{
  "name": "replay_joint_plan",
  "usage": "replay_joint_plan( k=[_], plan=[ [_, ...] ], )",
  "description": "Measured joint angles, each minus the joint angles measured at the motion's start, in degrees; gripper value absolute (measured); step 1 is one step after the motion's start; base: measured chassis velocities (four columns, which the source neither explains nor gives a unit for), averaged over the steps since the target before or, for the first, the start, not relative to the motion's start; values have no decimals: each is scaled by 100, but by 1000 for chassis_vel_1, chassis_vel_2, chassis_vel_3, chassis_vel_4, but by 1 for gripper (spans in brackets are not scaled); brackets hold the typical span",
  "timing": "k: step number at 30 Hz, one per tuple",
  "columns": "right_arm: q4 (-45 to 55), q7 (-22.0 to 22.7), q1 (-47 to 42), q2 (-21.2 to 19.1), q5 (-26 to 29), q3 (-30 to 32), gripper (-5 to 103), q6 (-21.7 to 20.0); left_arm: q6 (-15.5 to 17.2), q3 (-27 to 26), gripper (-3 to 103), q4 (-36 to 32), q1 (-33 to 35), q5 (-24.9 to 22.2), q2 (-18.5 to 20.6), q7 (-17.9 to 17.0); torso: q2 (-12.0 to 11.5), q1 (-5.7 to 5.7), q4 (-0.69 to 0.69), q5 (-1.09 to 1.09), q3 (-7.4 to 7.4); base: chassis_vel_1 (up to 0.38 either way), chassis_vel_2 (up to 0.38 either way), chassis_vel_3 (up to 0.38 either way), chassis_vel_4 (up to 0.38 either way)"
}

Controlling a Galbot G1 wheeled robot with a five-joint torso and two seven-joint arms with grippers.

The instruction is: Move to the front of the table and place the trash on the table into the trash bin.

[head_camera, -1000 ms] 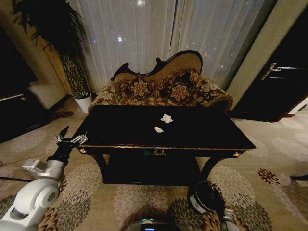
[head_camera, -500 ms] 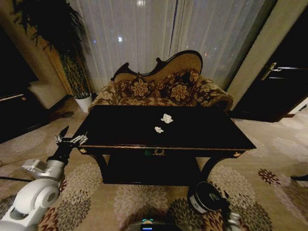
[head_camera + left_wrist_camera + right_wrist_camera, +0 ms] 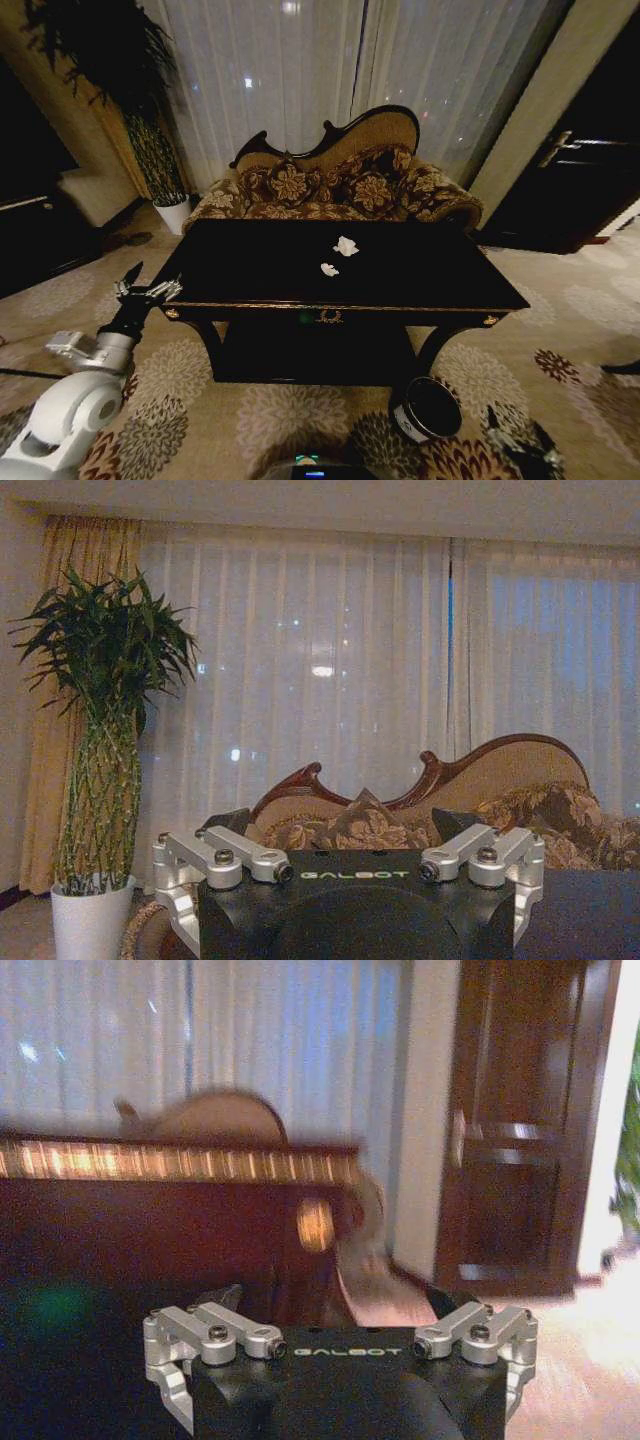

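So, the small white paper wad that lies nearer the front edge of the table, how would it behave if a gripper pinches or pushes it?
The nearer paper wad looks crumpled, so it would probably squash rather than resist. It seems light, and on the glossy table a push would likely slide it. Its irregular shape makes rolling unlikely.

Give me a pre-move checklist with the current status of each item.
1. Robot at the front of the table: ok, its long gold-trimmed edge faces the head camera.
2. Trash on the tabletop: ok, two paper wads near the middle, apart from each other.
3. Bin within sight: ok, on the carpet by the table's right front leg, tilted with its opening toward the camera.
4. Left gripper: ok, open and empty, beside the table's left front corner.
5. Right gripper: ok, open, well above the carpet right of the bin.
6. What the bin holds: cannot tell, its inside is dark.
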Motion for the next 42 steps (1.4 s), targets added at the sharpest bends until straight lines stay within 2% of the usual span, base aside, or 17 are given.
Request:
replay_joint_plan(
  k=[3, 7, 9, 10, 13, 14, 18, 22, 24, 26, 29, 30, 34, 35, 39, 40, 42],
  plan=[
    [522, 9, -118, -64, 121, 186, 100, -87, 0, 0, 100, 0, 0, 0, 0, 0, 0, 0, 0, -1, 0, 0, 0, 0, 0],
    [1493, 151, -165, -315, 393, 479, 100, -533, 0, 0, 100, 0, 0, 0, 0, 0, 1, 0, 1, -1, 0, 0, 0, 0, 0],
    [2183, 357, -78, -768, 541, 571, 100, -1011, 0, 0, 100, 0, 0, 0, 0, 0, 0, 0, 0, 0, 0, 0, 0, 0, 0],
    [2183, 357, -78, -768, 541, 571, 100, -1011, 0, 0, 100, 0, 0, 0, 0, 0, 0, 0, 0, 0, 0, 0, 0, 0, 0],
    [2654, 639, 198, -1651, 563, 366, 100, -1584, 0, -1, 100, 0, 0, 0, 0, 0, -1, 1, 4, -1, 1, 0, 0, 0, 0],
    [2654, 639, 198, -1651, 563, 366, 100, -1584, 0, -1, 100, 0, 0, 0, 0, 0, -1, 1, 4, -1, 1, 0, 0, 0, 0],
    [2845, 884, 575, -2508, 371, -36, 100, -2080, -1, 0, 100, 0, 0, 0, 0, -1, -1, 2, 2, 2, 1, 0, 0, 0, 0],
    [2890, 1015, 768, -2908, 400, -176, 100, -2331, -1, 0, 100, 1, 0, 0, 0, -1, -1, 1, -1, 1, 1, 0, 0, 0, 0],
    [2878, 1096, 991, -3403, 495, -398, 100, -2563, -1, -1, 100, 0, 0, 0, 0, -1, -1, 1, 1, 1, 1, 0, 0, 0, 0],
    [2838, 1100, 1059, -3595, 505, -485, 100, -2611, -1, 0, 100, 0, 1, 0, 0, 0, -1, 1, 1, 1, 1, 0, 0, 0, 0],
    [2528, 1058, 1386, -4290, 423, -877, 100, -2623, -1, 0, 100, 0, 0, 0, 0, -1, -1, 2, -1, 1, 1, 0, 0, 0, 0],
    [2528, 1058, 1386, -4290, 423, -877, 100, -2623, -1, 0, 100, 0, 0, 0, 0, -1, -1, 2, -1, 1, 1, 0, 0, 0, 0],
    [1899, 1052, 2426, -5019, 425, -1969, 100, -2599, -1, 0, 100, 0, 0, 0, 0, 2, -1, 2, 3, 1, 1, 0, 0, 0, 0],
    [1899, 1052, 2426, -5019, 425, -1969, 100, -2599, -1, 0, 100, 0, 0, 0, 0, 2, -1, 2, 3, 1, 1, 0, 0, 0, 0],
    [1505, 1019, 3531, -5502, 710, -3247, 100, -2690, -2, 1, 100, 0, 0, 0, 0, -1, -2, 2, 0, 0, 1, 0, 0, 0, 0],
    [1505, 1019, 3531, -5502, 710, -3247, 100, -2690, -2, 1, 100, 0, 0, 0, 0, -1, -2, 2, 0, 0, 1, 0, 0, 0, 0],
    [1375, 1007, 4022, -5594, 800, -3756, 100, -2719, -1, 1, 100, 0, 0, 0, 0, 0, -1, 2, 0, -2, 0, 0, 0, 0, 0]
  ],
)
